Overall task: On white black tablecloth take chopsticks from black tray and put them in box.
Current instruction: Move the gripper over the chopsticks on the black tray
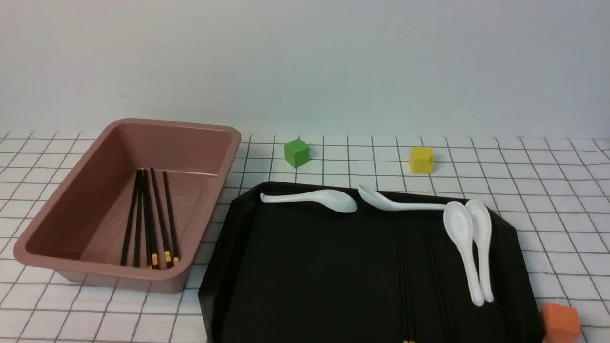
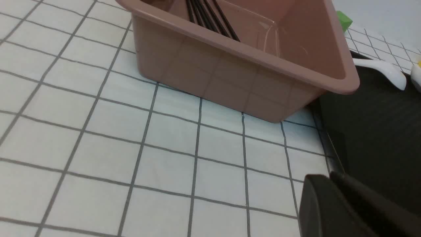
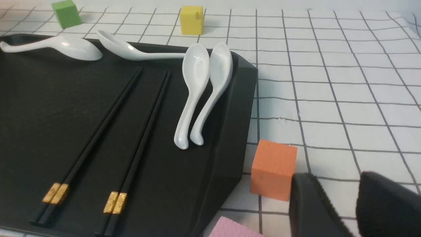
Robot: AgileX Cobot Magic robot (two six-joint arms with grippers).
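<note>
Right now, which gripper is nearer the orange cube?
Right. The right gripper hangs just beside the orange cube; the left gripper is across the black tray, by the box.

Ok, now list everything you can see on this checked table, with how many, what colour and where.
White grid-lined tablecloth: one, white with black lines, under everything.
Deep plastic box: one, dusty pink, robot's left.
Chopsticks in box: several, count unclear, black with gold bands.
Matte flat tray: one, black, right of the box.
Chopsticks on tray: four, in two pairs, black with gold bands.
Soup spoons: four, white, tray's far edge and right side.
Green cube: one, beyond the tray.
Yellow cube: one, beyond the tray.
Orange cube: one, right of the tray.
Pink block: one, only partly visible, near the orange cube.
Left gripper: black, shut, empty.
Right gripper: black, open, empty.
</note>
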